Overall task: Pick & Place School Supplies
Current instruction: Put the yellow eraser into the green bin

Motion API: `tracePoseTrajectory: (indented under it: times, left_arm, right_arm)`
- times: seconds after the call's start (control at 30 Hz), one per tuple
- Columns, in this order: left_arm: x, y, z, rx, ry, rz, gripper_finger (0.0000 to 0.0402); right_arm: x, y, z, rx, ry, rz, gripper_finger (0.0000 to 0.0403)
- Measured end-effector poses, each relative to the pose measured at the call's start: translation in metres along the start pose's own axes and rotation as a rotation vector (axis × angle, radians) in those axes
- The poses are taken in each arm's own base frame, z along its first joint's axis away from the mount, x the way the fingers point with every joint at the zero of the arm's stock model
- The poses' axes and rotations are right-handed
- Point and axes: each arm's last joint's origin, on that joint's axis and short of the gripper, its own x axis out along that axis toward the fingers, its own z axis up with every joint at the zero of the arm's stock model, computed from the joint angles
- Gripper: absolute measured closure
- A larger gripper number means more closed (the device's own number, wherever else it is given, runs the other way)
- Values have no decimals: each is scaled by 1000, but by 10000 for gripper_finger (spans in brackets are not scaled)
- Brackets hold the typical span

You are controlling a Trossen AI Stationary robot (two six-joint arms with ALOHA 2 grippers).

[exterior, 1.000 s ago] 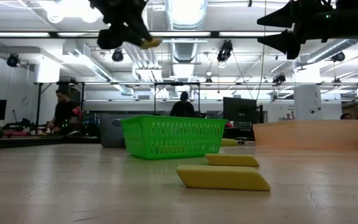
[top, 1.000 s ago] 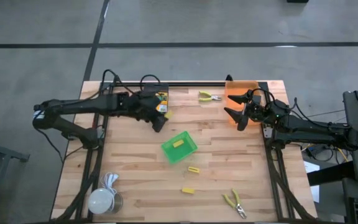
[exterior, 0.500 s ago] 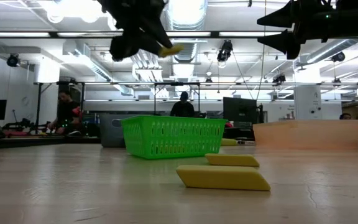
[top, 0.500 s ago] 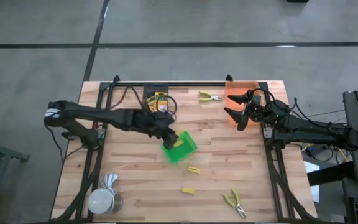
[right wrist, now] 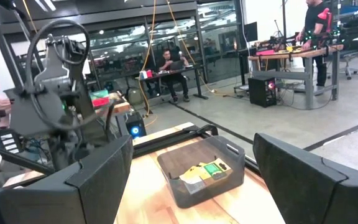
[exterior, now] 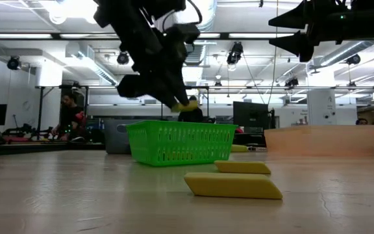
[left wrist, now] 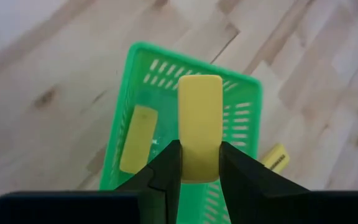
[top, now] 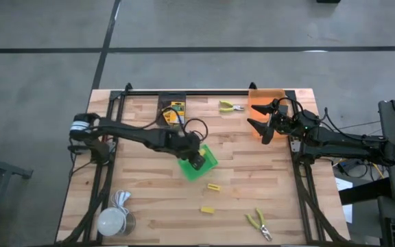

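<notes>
L gripper [left wrist: 199, 163] is over the green basket [top: 208, 162], mid-table, fingers clamped on a yellow block [left wrist: 199, 124]. In my L wrist view the block sticks out past the fingertips, directly above the basket's open top. From the low cam the block hangs just above the basket rim, not touching it.

Inside the basket: one more yellow block [left wrist: 138, 138], lying flat on the floor of it.

Other supplies on the wood table [top: 142, 199]: two small yellow blocks [top: 214, 186] near-side of the basket, apart from each other; yellow-handled pliers [top: 258, 223] near the front R corner; second pliers [top: 230, 106] at the far edge, just beside the orange bin [top: 259, 98]. Crayon boxes [top: 173, 113] sit in the grey tray [top: 162, 101] at the far edge.

R gripper [top: 262, 127] waits w/ fingers spread wide, nothing between them, up off the table next to the orange bin.

White round object [top: 112, 221] at front L corner.
</notes>
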Motion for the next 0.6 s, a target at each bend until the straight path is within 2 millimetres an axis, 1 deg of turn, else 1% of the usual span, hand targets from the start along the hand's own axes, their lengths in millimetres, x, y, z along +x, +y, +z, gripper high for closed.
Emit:
tracePoseTrajectory:
  times: [0.1, 0.2, 0.6]
  left_arm:
    - [8, 1, -1, -69, 15, 16, 305]
    - [13, 2, -3, -99, 24, 28, 305]
    - [34, 7, -14, -106, 113, 61, 305]
  right_arm:
    - [0, 0, 0, 0, 0, 0, 76]
    - [0, 0, 0, 0, 0, 0, 76]
    - [0, 0, 0, 0, 0, 0, 76]
